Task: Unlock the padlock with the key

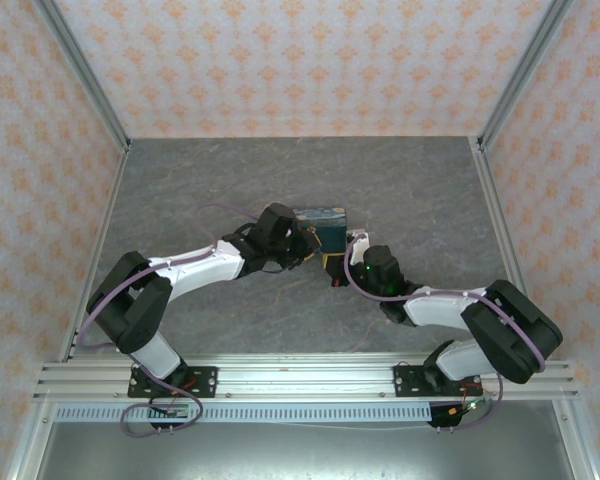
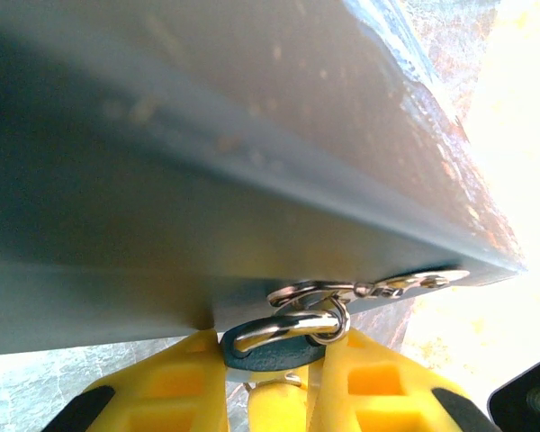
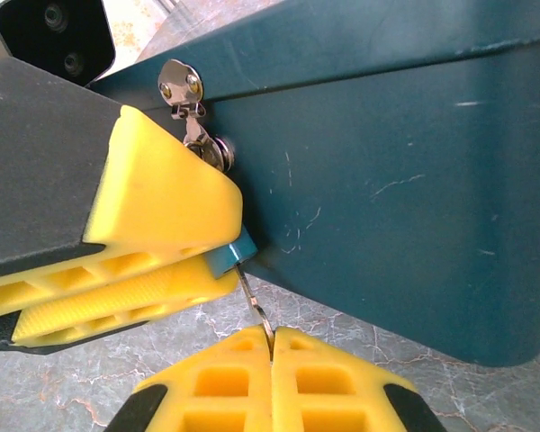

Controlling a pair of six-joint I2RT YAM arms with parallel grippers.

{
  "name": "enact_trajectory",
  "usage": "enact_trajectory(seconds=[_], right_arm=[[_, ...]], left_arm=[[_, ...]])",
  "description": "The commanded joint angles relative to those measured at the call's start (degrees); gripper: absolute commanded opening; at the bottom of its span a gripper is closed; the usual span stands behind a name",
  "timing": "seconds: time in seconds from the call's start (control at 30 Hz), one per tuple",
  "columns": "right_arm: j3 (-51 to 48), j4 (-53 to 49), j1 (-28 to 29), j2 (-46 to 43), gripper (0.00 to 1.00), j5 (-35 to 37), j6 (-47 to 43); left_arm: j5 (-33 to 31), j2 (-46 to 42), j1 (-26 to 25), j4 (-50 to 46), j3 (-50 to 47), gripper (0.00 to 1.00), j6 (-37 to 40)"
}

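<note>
The small teal padlock (image 2: pixel 261 355) hangs by its silver shackle (image 2: pixel 288 326) from the hasp ring on the front of the tin (image 1: pixel 320 218). My left gripper (image 2: pixel 277 342) is shut on the padlock's body, one yellow finger on each side. In the right wrist view the padlock (image 3: pixel 232 254) peeks out between those left fingers (image 3: pixel 162 207). The thin metal key (image 3: pixel 255 299) runs from the padlock's underside down into my right gripper (image 3: pixel 272 337), which is shut on it. From above, the left gripper (image 1: pixel 302 245) and right gripper (image 1: pixel 338 268) meet at the tin's near side.
The tin's dark teal wall (image 3: pixel 387 162) stands right behind the padlock, and its silver hasp (image 3: pixel 184 85) is fixed at the lid edge. The grey marbled table (image 1: pixel 230 180) has free room all round. Metal frame rails (image 1: pixel 100 230) and papered walls close it in.
</note>
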Motion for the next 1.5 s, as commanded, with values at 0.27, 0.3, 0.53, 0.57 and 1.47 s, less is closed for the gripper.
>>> enact_trajectory(seconds=[0.27,0.3,0.53,0.57,1.47], right_arm=[[2.5,3.0,-0.3,0.5,0.0,-0.9,-0.1],[2.7,3.0,-0.3,0.7,0.0,-1.0,-0.1],[3.8,3.4,-0.6,2.8,0.0,-1.0,-1.2],[4.0,3.5,-0.8,3.0,0.0,-1.2,-1.4],[8.4,7.3,-4.1,9.5,0.0,-7.8,-0.8]], left_arm=[[1.1,-1.9,0.5,2.6,-0.5,0.15,-1.0],[1.2,-1.9,0.5,3.0,-0.6,0.15,-1.2],[2.3,-2.0,0.3,5.2,-1.1,0.15,-2.6],[2.4,-2.0,0.4,5.2,-1.2,0.15,-2.7],[3.0,-2.8,0.4,2.1,-1.1,0.15,-0.4]])
